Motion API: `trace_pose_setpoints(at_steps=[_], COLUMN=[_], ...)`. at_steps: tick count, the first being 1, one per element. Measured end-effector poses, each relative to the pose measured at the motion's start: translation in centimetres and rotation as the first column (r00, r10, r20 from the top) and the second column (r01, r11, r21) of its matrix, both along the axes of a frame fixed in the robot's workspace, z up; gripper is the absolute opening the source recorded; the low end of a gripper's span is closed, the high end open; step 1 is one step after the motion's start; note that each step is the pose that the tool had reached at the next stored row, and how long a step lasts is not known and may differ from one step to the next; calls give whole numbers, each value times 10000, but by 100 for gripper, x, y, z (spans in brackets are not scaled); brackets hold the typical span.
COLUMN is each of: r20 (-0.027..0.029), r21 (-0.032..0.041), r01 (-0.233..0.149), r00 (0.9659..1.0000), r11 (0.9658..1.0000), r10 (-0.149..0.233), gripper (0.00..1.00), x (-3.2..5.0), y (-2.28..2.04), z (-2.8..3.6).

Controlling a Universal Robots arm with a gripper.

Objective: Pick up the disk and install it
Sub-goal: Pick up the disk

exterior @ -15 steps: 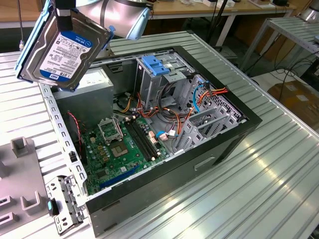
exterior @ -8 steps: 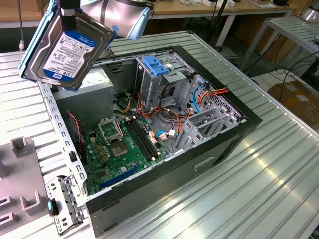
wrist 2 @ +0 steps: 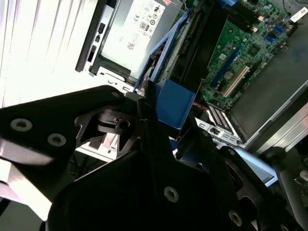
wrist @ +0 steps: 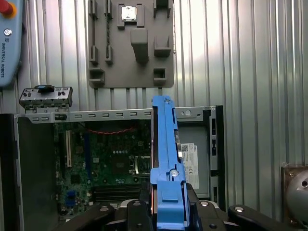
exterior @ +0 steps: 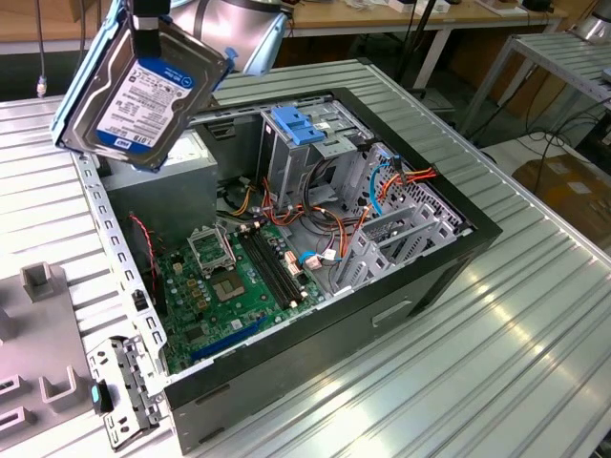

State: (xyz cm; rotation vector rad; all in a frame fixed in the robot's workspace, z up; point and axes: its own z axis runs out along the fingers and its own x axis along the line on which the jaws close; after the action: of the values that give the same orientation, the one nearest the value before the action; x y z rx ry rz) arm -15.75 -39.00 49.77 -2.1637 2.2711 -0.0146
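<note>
The disk [exterior: 134, 91], a silver-grey drive with a white-and-blue label in a light blue carrier, hangs tilted in the air at the exterior view's upper left. It is above the corner of the open computer case [exterior: 477, 229]. My gripper [exterior: 149, 33] comes down from above and is shut on the carrier's upper edge. In the first wrist view the disk [wrist: 166, 154] shows edge-on as a blue rail rising from my gripper [wrist: 166, 207], over the case's power-supply side. In the second wrist view the blue carrier [wrist 2: 171, 103] sits between black fingers [wrist 2: 144, 125].
Inside the case are a green motherboard [exterior: 239, 277], a tall metal drive cage with a blue bracket [exterior: 301, 129], orange and blue cables, and a grey power-supply box [wrist 2: 139, 29]. A grey fixture plate [wrist: 130, 43] and a loose metal bracket [exterior: 119, 391] lie on the ribbed metal table.
</note>
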Motion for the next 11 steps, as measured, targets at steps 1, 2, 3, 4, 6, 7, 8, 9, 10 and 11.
trace_pose_setpoints(at_steps=[1, 2, 3, 4, 6, 7, 8, 9, 10, 11], r20=[0, 1, 1, 0, 0, 1, 1, 1, 0, 0], r21=[0, 2, 1, 1, 0, 1, 1, 0, -2, -7], r01=[0, 1, 0, 0, 0, 0, 0, 0, 0, 1], r00=[10000, 10000, 10000, 10000, 10000, 10000, 10000, 10000, 10000, 10000], r11=[10000, 10000, 10000, 10000, 10000, 10000, 10000, 10000, 10000, 10000], r10=[0, -1, 0, 0, 0, 0, 0, 0, 0, -1], gripper=[37, 37, 37, 37, 37, 37, 37, 37, 37, 37], x=[9, 13, 16, 18, 23, 27, 34, 50, 72, 132], y=[-2, -7, -12, -19, -57, -80, -98, -105, -108, -113], z=[0, 0, 0, 0, 0, 0, 0, -1, -1, -1])
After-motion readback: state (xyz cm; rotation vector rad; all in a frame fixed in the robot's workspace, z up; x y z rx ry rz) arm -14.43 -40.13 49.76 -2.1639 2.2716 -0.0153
